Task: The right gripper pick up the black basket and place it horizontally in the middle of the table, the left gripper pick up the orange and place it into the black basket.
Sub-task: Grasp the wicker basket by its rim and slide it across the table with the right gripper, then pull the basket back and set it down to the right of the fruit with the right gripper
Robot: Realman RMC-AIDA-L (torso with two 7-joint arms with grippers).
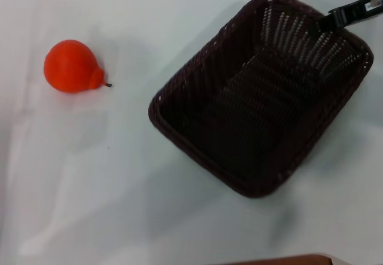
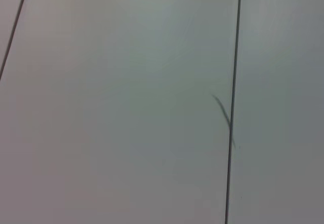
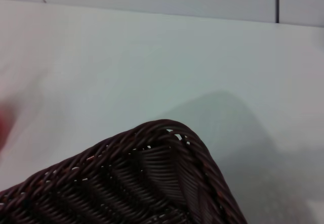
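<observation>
The black basket [image 1: 263, 97] is at the right of the head view, turned diagonally, open side up and empty. Its soft shadow lies beside it on the table [image 1: 119, 187], and it stands on the surface. My right gripper [image 1: 333, 18] reaches in from the top right and is closing on the rim midway along the basket's far right short side. The right wrist view shows a rounded corner of the basket [image 3: 167, 173] close up. The orange [image 1: 72, 66] lies on the table at the far left, stem pointing right. The left gripper is out of view.
A brown edge [image 1: 281, 260] shows at the bottom of the head view. The left wrist view shows only a pale panelled surface with dark seams [image 2: 234, 82]. White table lies between the orange and the basket.
</observation>
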